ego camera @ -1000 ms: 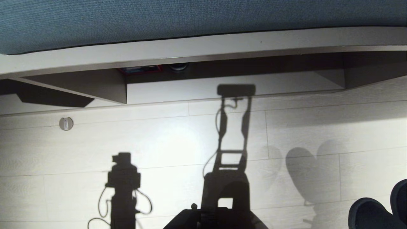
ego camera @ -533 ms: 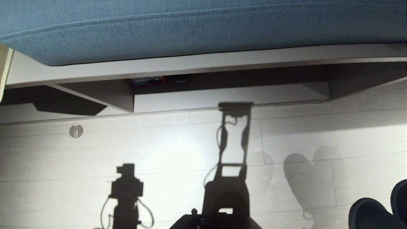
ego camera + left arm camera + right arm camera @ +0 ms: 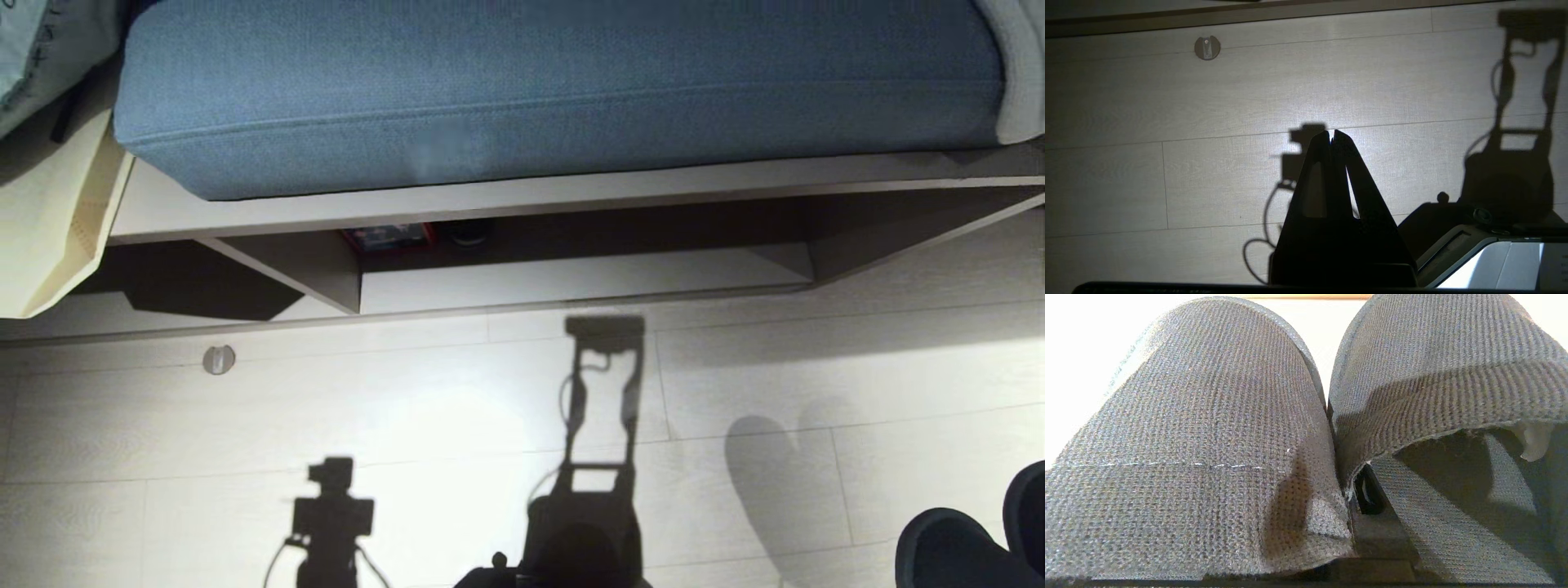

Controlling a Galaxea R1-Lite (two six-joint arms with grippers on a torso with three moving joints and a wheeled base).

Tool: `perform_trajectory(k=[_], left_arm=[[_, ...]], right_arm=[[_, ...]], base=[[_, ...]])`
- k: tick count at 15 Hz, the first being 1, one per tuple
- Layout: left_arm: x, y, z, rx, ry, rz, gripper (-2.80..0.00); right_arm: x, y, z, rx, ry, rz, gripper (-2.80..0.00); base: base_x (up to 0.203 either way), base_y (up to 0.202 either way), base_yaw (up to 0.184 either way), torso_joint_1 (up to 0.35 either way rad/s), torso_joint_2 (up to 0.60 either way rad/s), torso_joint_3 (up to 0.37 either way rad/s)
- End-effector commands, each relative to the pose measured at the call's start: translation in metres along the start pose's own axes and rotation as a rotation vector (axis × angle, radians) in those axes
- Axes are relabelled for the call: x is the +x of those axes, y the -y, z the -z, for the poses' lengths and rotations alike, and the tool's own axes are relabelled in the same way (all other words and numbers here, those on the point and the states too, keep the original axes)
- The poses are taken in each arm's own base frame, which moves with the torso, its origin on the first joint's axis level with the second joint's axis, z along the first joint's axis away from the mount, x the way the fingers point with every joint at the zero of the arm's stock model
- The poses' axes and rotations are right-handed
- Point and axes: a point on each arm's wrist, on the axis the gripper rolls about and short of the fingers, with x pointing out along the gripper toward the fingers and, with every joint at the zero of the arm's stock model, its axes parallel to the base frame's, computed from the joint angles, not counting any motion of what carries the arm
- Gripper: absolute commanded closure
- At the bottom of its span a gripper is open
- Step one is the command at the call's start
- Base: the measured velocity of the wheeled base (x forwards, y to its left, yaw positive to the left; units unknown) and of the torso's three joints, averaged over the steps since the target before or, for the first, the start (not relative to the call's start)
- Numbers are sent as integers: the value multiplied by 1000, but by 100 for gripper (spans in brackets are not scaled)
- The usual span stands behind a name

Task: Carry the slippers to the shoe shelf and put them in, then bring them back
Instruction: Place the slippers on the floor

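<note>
Head view: the shoe shelf (image 3: 571, 273) lies directly beneath the blue cushion (image 3: 555, 90) of the bench, with a slanted side panel at each end of its opening. A red-edged item (image 3: 385, 237) sits deep inside the shoe shelf, toward its left end. The pale plank floor (image 3: 408, 408) extends in front of the shoe shelf, with a small round floor fitting (image 3: 218, 359) just in front of its left end. The slippers (image 3: 971, 539) are well in front of the shoe shelf's right end, toes toward it, side by side and touching. The right gripper (image 3: 1367, 498) is clamped on the slippers between their inner edges. The left gripper (image 3: 1331, 136) hangs above the floor, fingers pressed together, grasping nothing.
</note>
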Motion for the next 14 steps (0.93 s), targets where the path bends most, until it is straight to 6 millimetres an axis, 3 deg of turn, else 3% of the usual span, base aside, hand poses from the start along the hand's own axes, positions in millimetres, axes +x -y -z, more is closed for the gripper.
perform_trajectory(k=[1,14], left_arm=[[0,0,0,0,0,0,0],[0,0,0,0,0,0,0]], right_arm=[[0,0,0,-1,-2,0,0],[0,0,0,0,-2,0,0]], base=[[0,0,0,2,6,202],[0,0,0,4,3,204]])
